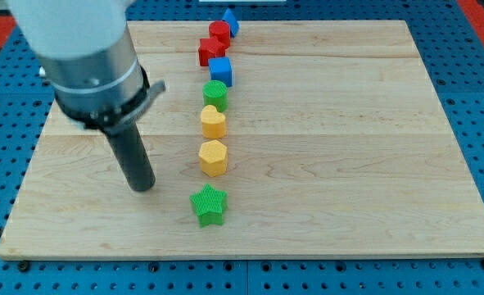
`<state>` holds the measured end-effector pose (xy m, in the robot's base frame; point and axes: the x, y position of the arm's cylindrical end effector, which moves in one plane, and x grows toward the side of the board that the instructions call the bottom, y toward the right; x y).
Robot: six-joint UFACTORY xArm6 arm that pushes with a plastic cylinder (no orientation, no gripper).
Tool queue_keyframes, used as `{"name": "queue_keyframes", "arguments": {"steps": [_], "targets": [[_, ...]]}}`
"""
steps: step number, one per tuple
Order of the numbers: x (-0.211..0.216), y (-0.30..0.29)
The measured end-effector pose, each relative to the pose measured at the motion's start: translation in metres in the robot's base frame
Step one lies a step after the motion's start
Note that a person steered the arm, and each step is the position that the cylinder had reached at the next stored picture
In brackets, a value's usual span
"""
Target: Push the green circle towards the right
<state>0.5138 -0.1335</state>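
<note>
Blue perforated base all round, wooden desk [348,164] lying on it, pale planks running along the view's width. Blocks sit in one rough column down the middle-left of the desk. From the view's top: blue block [230,21], shape unclear, touching a red block [219,33]; a second red block [210,52] just below it, shapes hard to make out; blue cube [221,71] next, touching that red block. Green circle [215,94] sits right under the blue cube, touching or nearly touching it, and just above the yellow heart [213,121]. Yellow hexagon [213,157] lower, small gap. Green star [209,205] lowest, apart from the rest.

No jaws on this arm, so nothing gripped; just the dark rod under a big grey cylinder body. My tip [142,188] rests on the desk at the view's left of the column, roughly level between yellow hexagon and green star, apart from both. Green circle is well up and to the view's right of my tip, no contact.
</note>
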Motion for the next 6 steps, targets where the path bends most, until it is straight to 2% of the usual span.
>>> {"name": "queue_keyframes", "arguments": {"steps": [2, 3, 5, 6], "targets": [[-0.099, 0.0], [-0.12, 0.019], [-0.125, 0.038], [-0.137, 0.075]]}}
